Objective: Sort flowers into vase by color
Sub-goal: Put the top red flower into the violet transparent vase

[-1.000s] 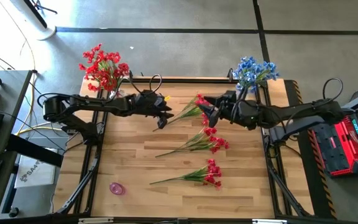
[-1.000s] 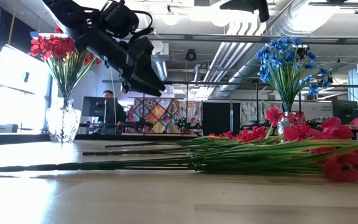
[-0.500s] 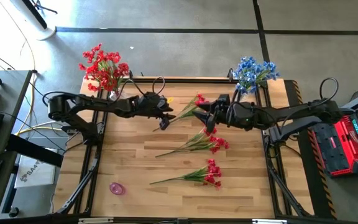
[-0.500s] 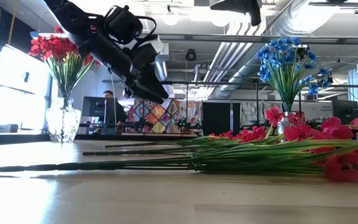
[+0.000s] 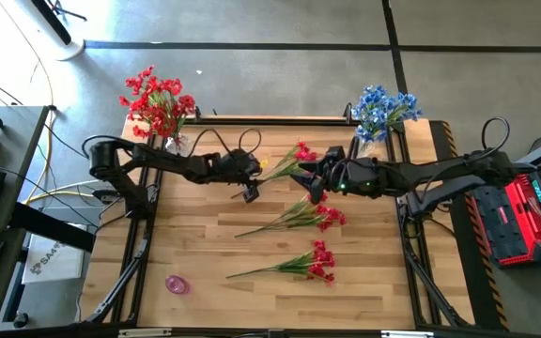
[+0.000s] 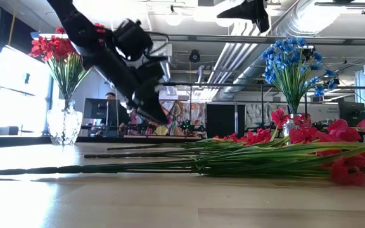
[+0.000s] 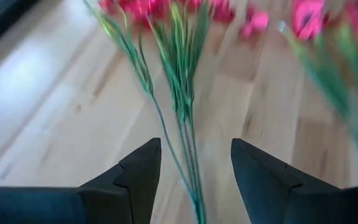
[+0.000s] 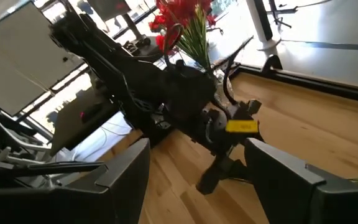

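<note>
Flowers first: you have three red sprays lying loose on the wooden surface [image 5: 195, 244] — one far [image 5: 285, 161], one in the middle [image 5: 299, 216], one near [image 5: 299, 265]. A vase of red blooms [image 5: 158, 105] stands at the far left corner, and a vase of blue blooms [image 5: 380, 111] at the far right corner.

Your left claw [image 5: 250, 192] hangs just over the stem end of the far spray, fingers [image 7: 138, 171] spread apart with the green stems showing between them, nothing gripped. Your right claw [image 5: 314, 178] sits beside that same spray's red blooms, fingers [image 8: 129, 168] wide and empty, pointed at the left arm. A small pink object [image 5: 176, 284] lies at the near left of the surface.
</note>
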Tool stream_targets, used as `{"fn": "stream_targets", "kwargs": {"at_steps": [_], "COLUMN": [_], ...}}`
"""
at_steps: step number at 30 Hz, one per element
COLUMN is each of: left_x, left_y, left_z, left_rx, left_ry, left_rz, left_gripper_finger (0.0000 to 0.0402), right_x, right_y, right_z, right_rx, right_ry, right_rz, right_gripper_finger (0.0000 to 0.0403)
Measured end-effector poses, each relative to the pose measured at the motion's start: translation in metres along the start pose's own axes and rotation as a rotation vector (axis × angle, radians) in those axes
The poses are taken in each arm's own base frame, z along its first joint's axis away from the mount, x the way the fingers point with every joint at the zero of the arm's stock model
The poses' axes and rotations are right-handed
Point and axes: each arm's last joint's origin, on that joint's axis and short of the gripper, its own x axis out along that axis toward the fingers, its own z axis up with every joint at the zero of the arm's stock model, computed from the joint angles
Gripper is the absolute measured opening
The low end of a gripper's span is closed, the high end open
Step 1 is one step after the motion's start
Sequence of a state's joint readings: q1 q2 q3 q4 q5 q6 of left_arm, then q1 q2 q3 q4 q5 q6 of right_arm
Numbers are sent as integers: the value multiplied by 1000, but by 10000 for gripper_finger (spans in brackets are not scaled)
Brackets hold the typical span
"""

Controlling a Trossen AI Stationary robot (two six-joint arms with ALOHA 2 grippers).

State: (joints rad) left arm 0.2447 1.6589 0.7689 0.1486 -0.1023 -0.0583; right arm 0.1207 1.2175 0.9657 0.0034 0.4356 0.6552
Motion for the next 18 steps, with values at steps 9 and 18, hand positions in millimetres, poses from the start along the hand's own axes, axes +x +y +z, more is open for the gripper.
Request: {"fn": "stream_targets", "kwargs": {"at_steps": [9, 18], "left_x": [28, 34], "left_y": [-2, -3], "left_z": [-25, -31], "left_rx": [2, -35], "left_ry": [119, 153], "left_rz": [-4, 3], "left_gripper_finger": [176, 24], "right_x": [0, 0], "right_y": [-4, -19], "right_z": [-5, -18], "right_rx": [33, 22], "right_ry": [33, 109], "right_rz": [-56, -247], "right_gripper_finger": [250, 250]}}
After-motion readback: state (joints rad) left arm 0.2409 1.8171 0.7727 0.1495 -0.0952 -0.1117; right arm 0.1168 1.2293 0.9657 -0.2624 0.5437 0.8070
